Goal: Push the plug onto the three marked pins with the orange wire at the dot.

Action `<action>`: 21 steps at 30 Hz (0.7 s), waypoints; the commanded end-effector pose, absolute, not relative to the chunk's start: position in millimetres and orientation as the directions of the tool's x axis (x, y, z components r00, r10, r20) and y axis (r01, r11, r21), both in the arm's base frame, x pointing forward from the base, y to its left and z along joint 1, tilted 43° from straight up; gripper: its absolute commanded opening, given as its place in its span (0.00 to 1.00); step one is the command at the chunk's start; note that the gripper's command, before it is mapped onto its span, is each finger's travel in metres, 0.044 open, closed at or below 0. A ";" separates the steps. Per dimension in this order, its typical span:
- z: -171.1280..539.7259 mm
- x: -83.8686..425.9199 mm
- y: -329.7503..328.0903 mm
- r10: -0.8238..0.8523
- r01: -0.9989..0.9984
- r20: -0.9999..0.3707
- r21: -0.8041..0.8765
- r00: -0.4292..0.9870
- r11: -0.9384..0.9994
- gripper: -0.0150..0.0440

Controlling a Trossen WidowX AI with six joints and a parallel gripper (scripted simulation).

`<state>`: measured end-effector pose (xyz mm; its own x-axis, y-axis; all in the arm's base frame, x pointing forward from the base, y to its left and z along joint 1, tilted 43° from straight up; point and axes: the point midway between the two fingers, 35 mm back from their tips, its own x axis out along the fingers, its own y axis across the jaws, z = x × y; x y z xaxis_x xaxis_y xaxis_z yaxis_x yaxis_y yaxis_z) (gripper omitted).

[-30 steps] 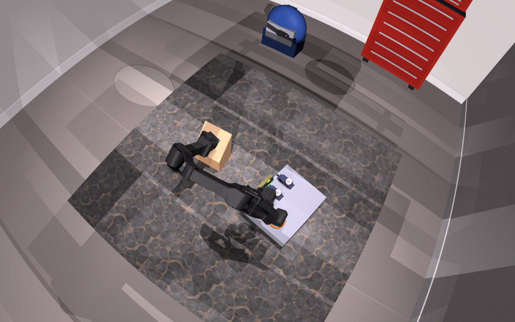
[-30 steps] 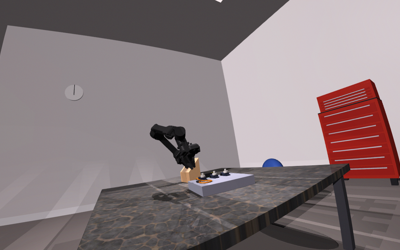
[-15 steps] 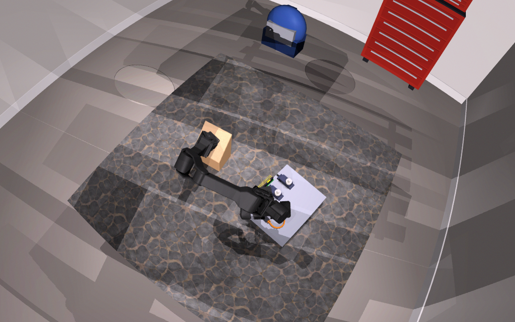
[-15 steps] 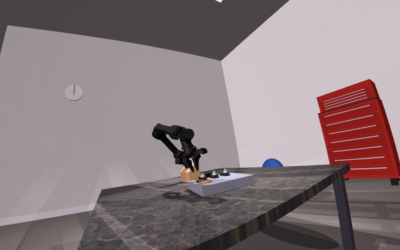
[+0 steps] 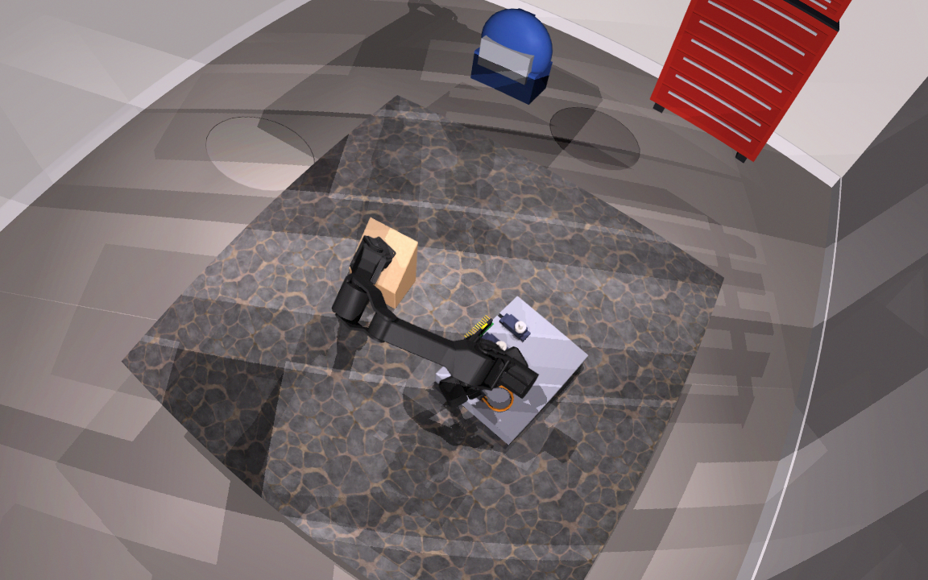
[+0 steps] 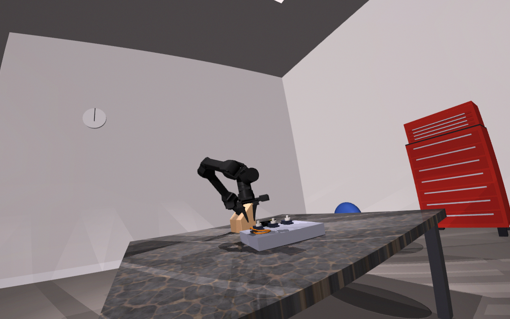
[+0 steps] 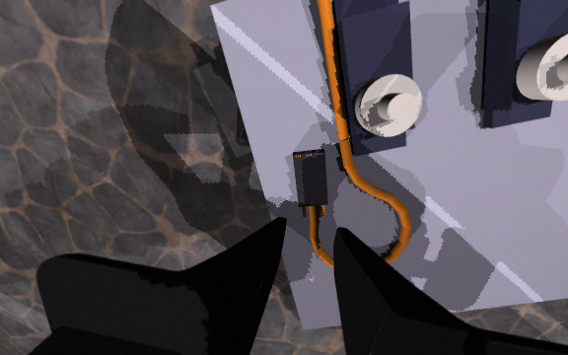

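The black flat plug [image 7: 311, 178] lies on the pale holder [image 7: 521, 212] [image 5: 553, 353] [image 6: 292, 236] in the wrist view, its end with the holes toward the top of the frame. Its orange lead [image 7: 405, 222] [image 5: 499, 410] [image 6: 262, 232] leaves the other end and loops back beside the nearest servo [image 7: 378, 64]. My gripper [image 7: 310, 231] [image 6: 251, 221] is open and empty, its fingertips apart above the holder on either side of the lead, just behind the plug. The row of yellow pins [image 5: 477, 327] shows at the holder's edge in the top view; the marked band is too small to read.
Another servo [image 7: 516, 64] with a white horn stands on the holder beside the nearest one. A third servo [image 5: 515, 325] stands near the far corner in the top view. A wooden block [image 5: 402, 267] [image 6: 239, 223] stands by the arm's base on the stone-patterned table [image 5: 352, 461] [image 6: 193, 277].
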<state>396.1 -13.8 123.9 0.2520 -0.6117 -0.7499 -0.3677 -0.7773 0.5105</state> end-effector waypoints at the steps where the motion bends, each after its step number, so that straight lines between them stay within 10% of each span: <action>1: 120.7 397.7 -12.9 -0.637 -0.257 -0.737 0.585 0.226 -0.769 0.45; 21: 97.9 403.0 -30.3 -0.659 -0.153 -0.725 0.641 0.201 -0.752 0.45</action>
<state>403.4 -28.7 101.7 0.2033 -0.6568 -0.7262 -0.1622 -0.7540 0.6365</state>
